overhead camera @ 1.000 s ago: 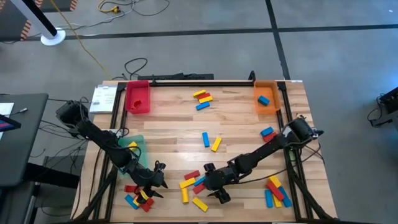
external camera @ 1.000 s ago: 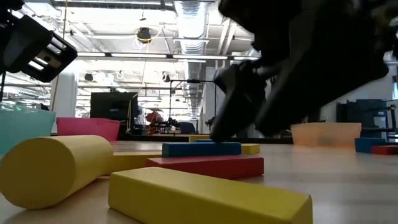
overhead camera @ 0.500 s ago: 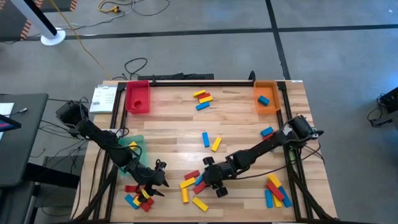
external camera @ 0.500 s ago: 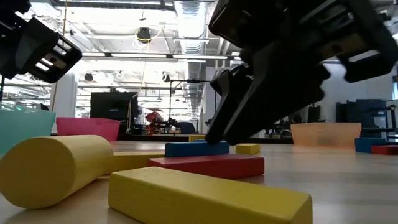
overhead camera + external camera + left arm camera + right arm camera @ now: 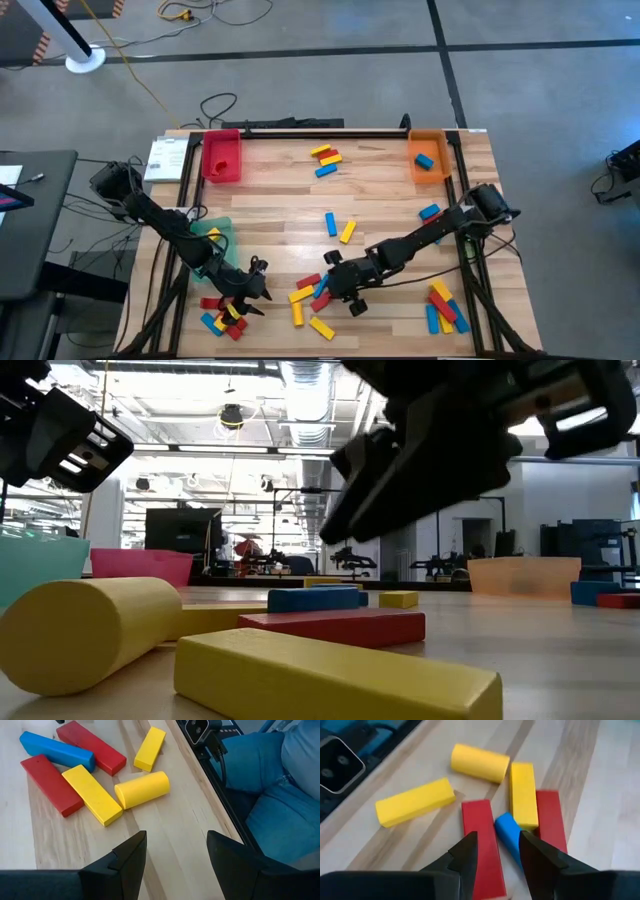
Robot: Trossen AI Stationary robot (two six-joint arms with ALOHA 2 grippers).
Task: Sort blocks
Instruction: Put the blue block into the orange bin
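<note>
My right gripper (image 5: 497,852) hovers with its fingers apart and empty above a small blue wooden block (image 5: 509,834) lying between red bars in the front-centre pile. My left gripper (image 5: 175,852) waits spread and empty near the front-left cluster of blocks (image 5: 222,313).

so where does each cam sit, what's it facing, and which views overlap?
High: above the table, down at a slant; both arms, red tray, orange tray.
Low: table-top height, level toward the room; the right gripper hangs over a blue block.
Left wrist: on the left arm, past the left gripper at a yellow cylinder; a person's jeans beyond the table edge.
Right wrist: on the right arm, right gripper over a block cluster.
Shared: left wrist, right wrist and low views all show the yellow cylinder.
</note>
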